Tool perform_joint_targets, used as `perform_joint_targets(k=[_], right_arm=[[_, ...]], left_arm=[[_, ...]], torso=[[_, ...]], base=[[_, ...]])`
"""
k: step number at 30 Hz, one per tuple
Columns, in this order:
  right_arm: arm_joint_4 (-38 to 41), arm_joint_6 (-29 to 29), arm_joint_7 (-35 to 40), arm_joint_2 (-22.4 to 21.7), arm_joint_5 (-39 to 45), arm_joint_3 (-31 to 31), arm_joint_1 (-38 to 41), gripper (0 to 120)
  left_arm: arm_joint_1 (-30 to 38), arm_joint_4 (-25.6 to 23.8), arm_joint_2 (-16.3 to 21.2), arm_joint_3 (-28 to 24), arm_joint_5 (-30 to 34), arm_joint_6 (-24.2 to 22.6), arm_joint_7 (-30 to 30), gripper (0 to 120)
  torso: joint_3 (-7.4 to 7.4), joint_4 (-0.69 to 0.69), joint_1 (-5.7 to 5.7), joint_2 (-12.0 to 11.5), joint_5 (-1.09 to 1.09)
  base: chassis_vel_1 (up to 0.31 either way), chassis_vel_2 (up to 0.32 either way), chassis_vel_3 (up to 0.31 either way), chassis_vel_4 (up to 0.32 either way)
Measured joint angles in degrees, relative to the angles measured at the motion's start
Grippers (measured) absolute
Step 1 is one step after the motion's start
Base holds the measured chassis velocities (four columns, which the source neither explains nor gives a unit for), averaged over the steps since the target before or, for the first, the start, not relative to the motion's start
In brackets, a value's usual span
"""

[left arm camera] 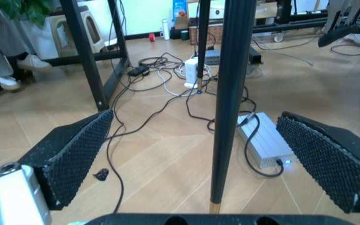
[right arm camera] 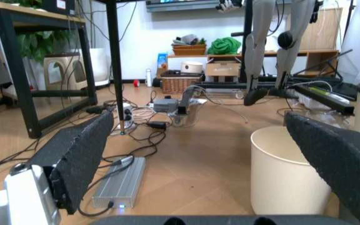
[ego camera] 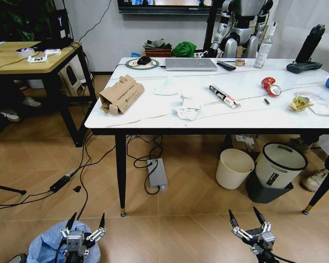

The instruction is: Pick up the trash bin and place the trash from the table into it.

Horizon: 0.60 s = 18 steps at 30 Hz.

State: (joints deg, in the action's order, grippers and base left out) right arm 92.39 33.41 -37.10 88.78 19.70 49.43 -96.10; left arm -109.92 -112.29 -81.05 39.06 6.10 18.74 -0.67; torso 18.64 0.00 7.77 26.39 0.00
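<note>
Blue-bagged trash bin [ego camera: 46, 246]: directly beneath the left gripper [ego camera: 86, 226], jaws spread, empty. Right gripper [ego camera: 247, 219]: well apart from bin, likewise spread, empty.

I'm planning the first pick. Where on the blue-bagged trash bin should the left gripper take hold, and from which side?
Probably the bin's top edge, coming straight down from above. The trash bin stands on the floor at the robot's lower left, its crinkly blue bag bunched over the opening, and the left gripper hangs open right above it. Pinching rim and bag together looks firmer than pinching loose plastic alone.
</note>
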Motion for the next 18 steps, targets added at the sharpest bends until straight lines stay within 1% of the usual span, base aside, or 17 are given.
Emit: perform_joint_targets(k=[3,8,13,16,18], right_arm=[[-0.1,0.0,0.0,0.0,-0.1,0.0,0.0,100],[-0.2,0.0,0.0,0.2,-0.4,-0.1,0.0,100],[-0.2,0.0,0.0,0.5,-0.5,-0.2,0.2,100],[-0.2,0.0,0.0,0.9,-0.4,0.0,0.5,100],[-0.4,0.0,0.0,1.1,-0.1,0.2,0.6,100]], left_arm=[[-0.1,0.0,0.1,0.2,0.0,0.0,0.0,100],[-0.3,0.0,0.3,0.2,0.1,0.1,0.0,99],[-0.5,-0.5,0.4,0.3,-0.4,0.8,0.7,100],[-1.2,-1.4,0.7,1.2,-0.3,0.4,1.3,100],[-2.1,-2.4,1.3,2.3,0.5,-0.7,1.8,100]], torso=[[-0.34,0.00,-0.21,-0.6,0.00],[-1.43,0.00,-0.64,-2.1,0.00],[-1.92,-0.01,-1.00,-2.9,-0.01],[-1.98,0.00,-1.11,-3.1,0.00],[-1.99,0.00,-1.13,-3.1,-0.02]], base=[[0.000,0.000,0.000,0.000],[0.000,0.000,0.000,0.000],[0.000,0.000,0.000,0.000],[0.000,0.000,0.000,0.000],[0.000,0.000,0.000,0.000]])
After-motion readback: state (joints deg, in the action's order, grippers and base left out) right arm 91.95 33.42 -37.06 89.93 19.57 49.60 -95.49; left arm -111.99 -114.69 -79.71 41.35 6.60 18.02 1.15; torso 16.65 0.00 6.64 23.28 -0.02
